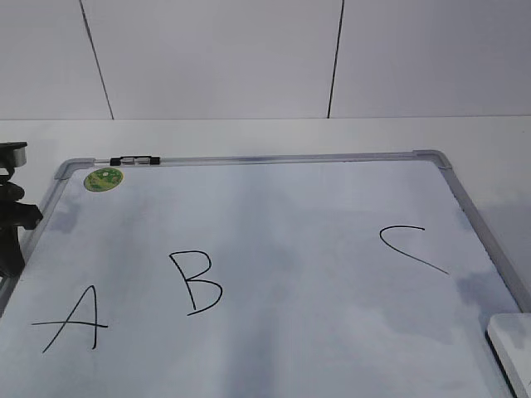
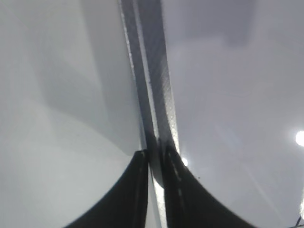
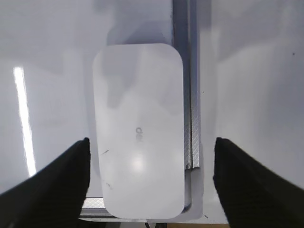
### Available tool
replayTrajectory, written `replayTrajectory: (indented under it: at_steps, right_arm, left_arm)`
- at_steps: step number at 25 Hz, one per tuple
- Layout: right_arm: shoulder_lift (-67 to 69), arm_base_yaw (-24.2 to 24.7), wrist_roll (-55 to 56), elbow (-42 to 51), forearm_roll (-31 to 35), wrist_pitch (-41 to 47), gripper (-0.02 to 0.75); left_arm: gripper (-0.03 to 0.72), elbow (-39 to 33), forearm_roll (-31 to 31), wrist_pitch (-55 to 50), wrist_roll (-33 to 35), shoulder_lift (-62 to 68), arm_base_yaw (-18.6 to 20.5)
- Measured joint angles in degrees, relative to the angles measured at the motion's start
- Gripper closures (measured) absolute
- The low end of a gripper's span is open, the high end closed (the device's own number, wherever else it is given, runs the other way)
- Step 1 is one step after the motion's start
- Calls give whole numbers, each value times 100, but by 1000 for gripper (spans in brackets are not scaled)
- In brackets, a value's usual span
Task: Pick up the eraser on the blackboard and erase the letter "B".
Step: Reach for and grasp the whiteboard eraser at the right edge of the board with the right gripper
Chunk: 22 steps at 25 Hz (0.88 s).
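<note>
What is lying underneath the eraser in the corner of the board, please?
The eraser lies on the board, beside its grey frame. The surface beneath it is hidden.

Bench (image 1: 249,137): white, plain surface.
On it: the blackboard (image 1: 274,157), lying flat, grey frame all round.

Even bright overhead light. Soft grey shadow patches mottle the blackboard (image 1: 290,249). Left wrist view blurred, glare spot at its right edge. Right wrist view: long glare streak at left, highlight on the eraser (image 3: 137,128), near edges soft.
</note>
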<state>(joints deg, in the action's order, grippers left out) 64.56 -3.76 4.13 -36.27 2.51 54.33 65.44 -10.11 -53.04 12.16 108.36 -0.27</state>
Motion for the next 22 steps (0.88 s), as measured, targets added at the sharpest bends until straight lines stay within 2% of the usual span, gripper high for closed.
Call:
replayTrajectory:
  at_steps: [22]
  right_arm:
    - [1029,0,-155,-13,197,-136,129]
  left_arm:
    - [630,0,-10,0,0,0,0]
